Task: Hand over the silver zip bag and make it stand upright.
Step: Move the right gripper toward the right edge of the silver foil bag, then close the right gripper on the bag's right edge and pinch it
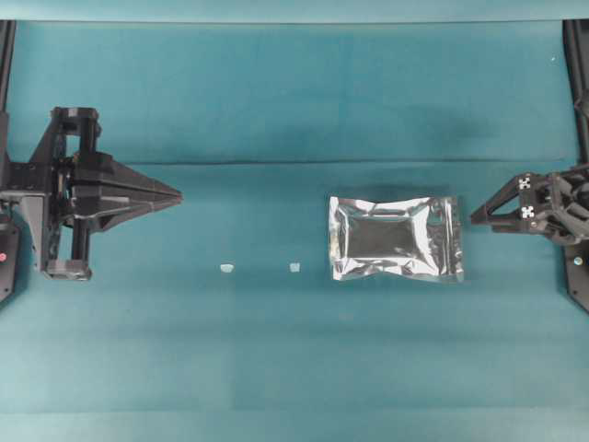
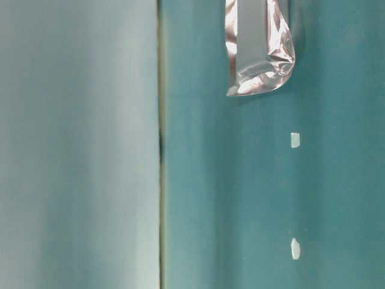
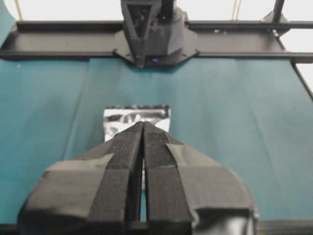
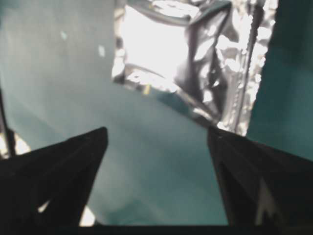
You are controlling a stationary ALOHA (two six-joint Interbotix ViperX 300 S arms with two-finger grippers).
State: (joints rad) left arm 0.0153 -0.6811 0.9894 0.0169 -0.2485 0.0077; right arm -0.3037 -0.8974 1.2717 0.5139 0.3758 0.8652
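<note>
The silver zip bag (image 1: 396, 238) lies flat on the teal cloth, right of the middle, with its zip strip at the right end. It also shows in the table-level view (image 2: 258, 48), the left wrist view (image 3: 137, 117) and the right wrist view (image 4: 186, 58). My right gripper (image 1: 475, 218) is open and empty, just right of the bag's zip end; in its wrist view (image 4: 156, 132) the jaws stand wide apart, short of the bag. My left gripper (image 1: 178, 195) is shut and empty at the far left, pointing toward the bag (image 3: 143, 125).
Two tiny white bits (image 1: 226, 268) (image 1: 294, 267) lie on the cloth between my left gripper and the bag. A fold line (image 1: 294, 164) runs across the cloth behind the bag. The right arm's base (image 3: 151, 34) stands beyond the bag in the left wrist view.
</note>
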